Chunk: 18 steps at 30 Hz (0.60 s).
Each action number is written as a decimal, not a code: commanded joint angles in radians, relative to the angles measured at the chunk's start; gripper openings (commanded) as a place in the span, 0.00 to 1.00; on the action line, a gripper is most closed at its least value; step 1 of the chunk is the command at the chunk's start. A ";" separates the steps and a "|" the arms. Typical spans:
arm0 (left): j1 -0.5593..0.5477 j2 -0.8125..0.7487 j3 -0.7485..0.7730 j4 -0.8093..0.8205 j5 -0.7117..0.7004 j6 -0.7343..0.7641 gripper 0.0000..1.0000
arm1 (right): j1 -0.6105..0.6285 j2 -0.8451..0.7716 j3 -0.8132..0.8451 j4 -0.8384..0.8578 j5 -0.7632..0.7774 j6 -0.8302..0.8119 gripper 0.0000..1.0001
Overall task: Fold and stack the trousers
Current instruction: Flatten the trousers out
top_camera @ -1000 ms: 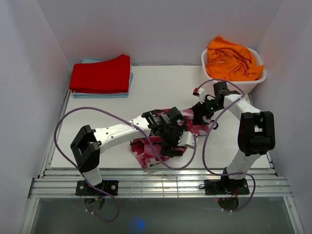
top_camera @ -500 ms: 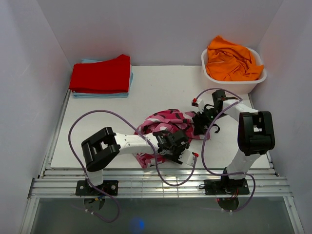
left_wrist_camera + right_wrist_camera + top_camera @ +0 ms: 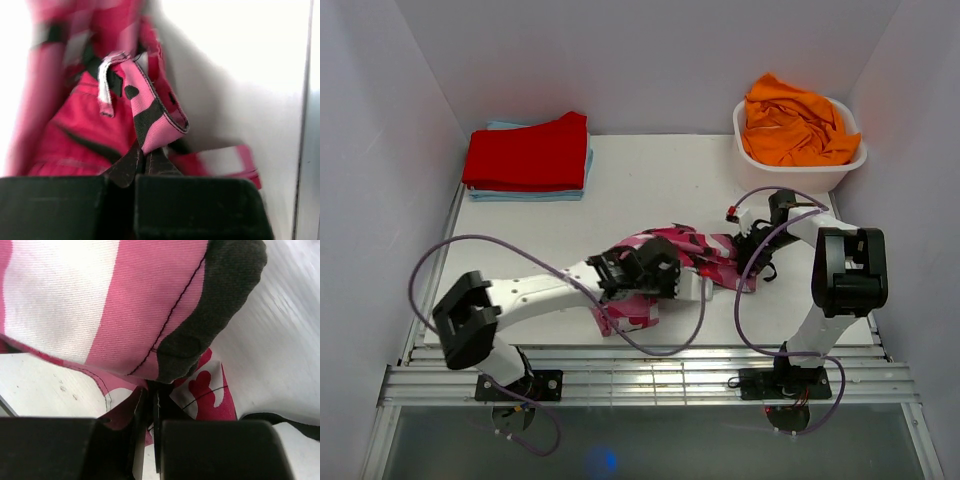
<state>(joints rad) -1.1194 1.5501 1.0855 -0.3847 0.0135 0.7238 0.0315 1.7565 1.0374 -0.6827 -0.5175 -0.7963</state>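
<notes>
- Trousers (image 3: 670, 245): bunched in a band across the centre of the overhead frame, on the white table (image 3: 650, 180).
- Left gripper (image 3: 143, 167): clenched on a trouser hem, lower centre of its wrist view.
- Right gripper (image 3: 151, 399): clamped on a stitched trouser edge.
- Red garment (image 3: 528, 150): upper left.
- Orange garment (image 3: 795, 125): in the basin (image 3: 800, 176), upper right.

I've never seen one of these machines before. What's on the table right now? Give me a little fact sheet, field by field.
Main item: pink, magenta, white and black camouflage-print fabric trousers, bunched up mid-table
Left hand: shut, pinching a trouser edge
Right hand: shut, pinching trouser fabric
Back left: folded plain red garment lying on a folded light blue one
Back right: crumpled orange garment in a white plastic basin
Surface: white table
Folding: not yet a neat fold
</notes>
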 commanded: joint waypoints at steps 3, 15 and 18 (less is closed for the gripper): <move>0.364 -0.283 0.112 -0.112 0.229 -0.198 0.00 | -0.103 -0.041 0.001 -0.074 0.141 -0.052 0.08; 1.119 -0.519 0.051 -0.215 0.417 -0.239 0.00 | -0.381 -0.137 0.015 -0.261 0.341 -0.316 0.08; 1.358 -0.532 0.016 -0.221 0.508 -0.195 0.00 | -0.481 -0.141 0.021 -0.287 0.394 -0.395 0.08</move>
<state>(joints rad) 0.0673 1.0615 1.1301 -0.5926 0.4110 0.5091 -0.3691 1.6478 1.0321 -0.8795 -0.2337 -1.0374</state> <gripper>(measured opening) 0.035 0.098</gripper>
